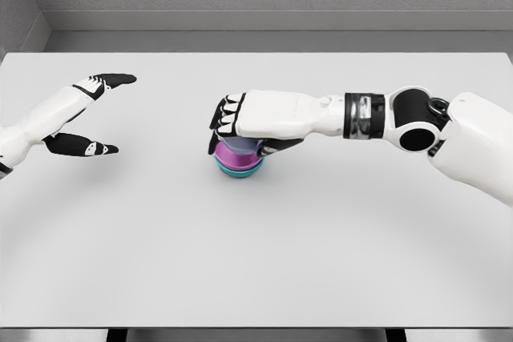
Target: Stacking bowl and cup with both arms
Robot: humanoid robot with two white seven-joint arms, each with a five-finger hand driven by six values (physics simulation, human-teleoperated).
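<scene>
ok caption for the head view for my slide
Right hand closed over a lavender cup above a purple bowl sitting in a teal bowl at the centre of the white table; left hand open, apart at the left.

White table [321,262], teal bowl [238,167] resting on it near centre

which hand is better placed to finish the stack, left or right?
Right hand: it's curled over the lavender cup above the purple bowl, which sits in the teal bowl. Left hand is open and well off to the side.
</scene>
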